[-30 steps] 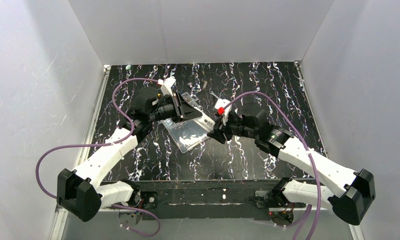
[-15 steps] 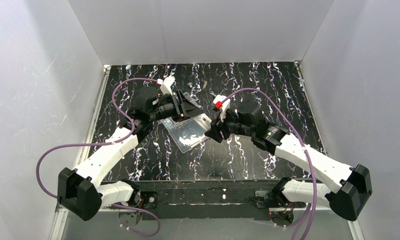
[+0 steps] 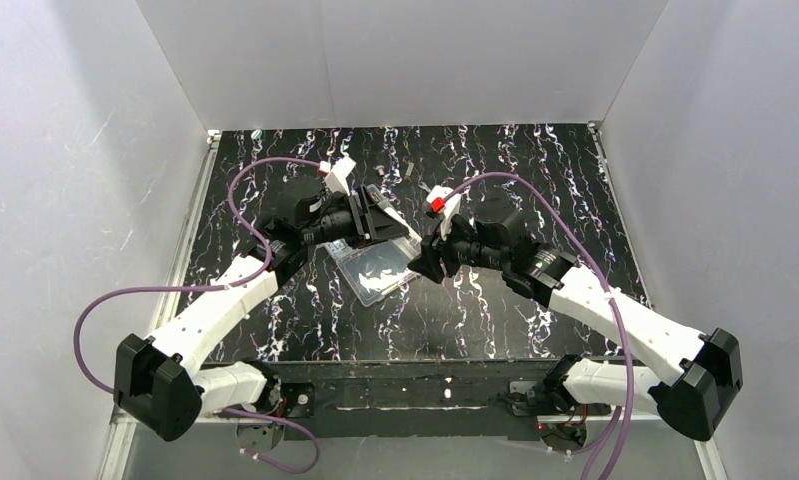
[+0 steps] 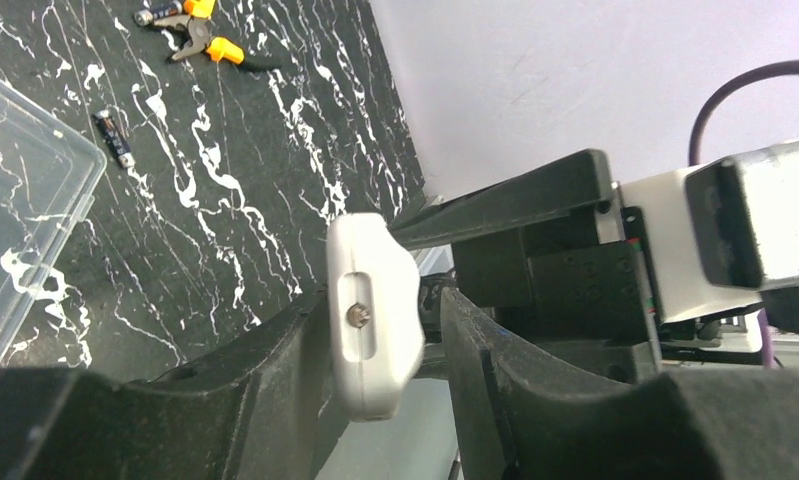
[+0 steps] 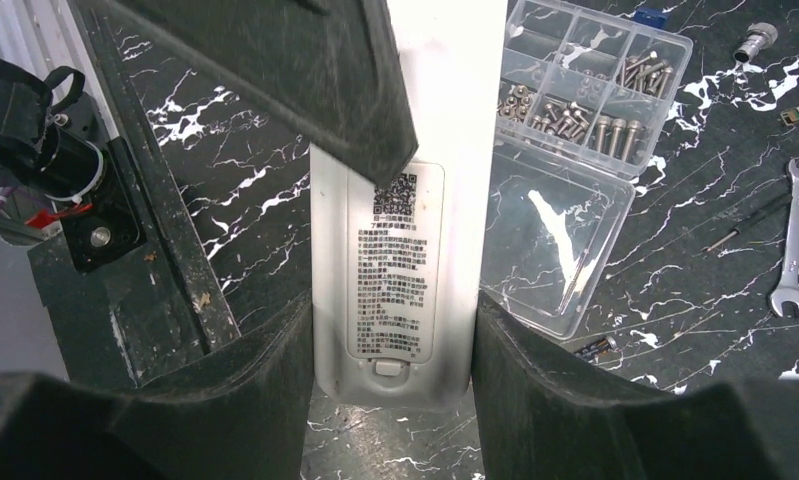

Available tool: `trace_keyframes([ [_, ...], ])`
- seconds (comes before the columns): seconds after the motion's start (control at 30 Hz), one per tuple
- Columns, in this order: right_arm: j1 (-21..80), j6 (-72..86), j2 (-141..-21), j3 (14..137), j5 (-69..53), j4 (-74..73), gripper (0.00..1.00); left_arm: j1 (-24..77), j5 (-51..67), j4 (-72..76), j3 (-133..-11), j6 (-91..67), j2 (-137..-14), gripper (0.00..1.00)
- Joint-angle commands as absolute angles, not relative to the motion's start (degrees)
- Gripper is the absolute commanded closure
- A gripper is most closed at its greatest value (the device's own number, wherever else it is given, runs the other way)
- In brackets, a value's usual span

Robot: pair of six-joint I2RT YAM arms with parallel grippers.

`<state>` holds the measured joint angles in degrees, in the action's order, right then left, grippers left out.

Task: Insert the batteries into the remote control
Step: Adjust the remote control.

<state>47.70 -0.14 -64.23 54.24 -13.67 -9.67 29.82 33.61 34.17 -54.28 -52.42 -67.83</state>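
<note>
- The left gripper (image 4: 387,298) is set at the left, its dark fingers standing partly apart around one end of the slim white plastic rectangular remote control (image 5: 395,250). One finger is laid against that end and a thin dark gap seems to be left on the other side. Whether the end is truly pinched cannot be told.
- Under and between the two grippers, the clear plastic compartment box (image 3: 375,272) is found lying open on the black, white-veined marbled tabletop (image 3: 535,180) (screws are kept in its small cells). A small dark cylinder with a blue tip (image 4: 113,138) lies just beyond the box, and whether it is a battery cannot be told.
- The remote control is held above the table between the two grippers. Its long axis is run from one gripper to the other, and its labelled back is turned toward the right wrist camera.
- The right gripper (image 5: 393,330) is closed across the remote's width at the other end, both fingers pressed flat on its long edges, so the weight is judged to be borne there.
- The coming move is judged to turn on the back cover, which is not yet off. Its small latch tab (image 5: 385,367) lies between the right fingers, so the left gripper, placed at the far end of the same axis, is the one that would have to be freed to work it.
</note>
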Motion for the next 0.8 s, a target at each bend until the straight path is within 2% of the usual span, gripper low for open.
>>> trace_keyframes([
  [0.0,47.74,1.29,-63.98,57.69,-14.55,-6.29,0.96,30.63,34.24,32.74,-56.69,-49.6,-67.05,0.57],
  [0.77,47.74,1.79,-65.49,57.54,-17.5,-6.94,0.97,30.94,31.05,36.13,-54.92,-52.67,-67.06,0.6],
])
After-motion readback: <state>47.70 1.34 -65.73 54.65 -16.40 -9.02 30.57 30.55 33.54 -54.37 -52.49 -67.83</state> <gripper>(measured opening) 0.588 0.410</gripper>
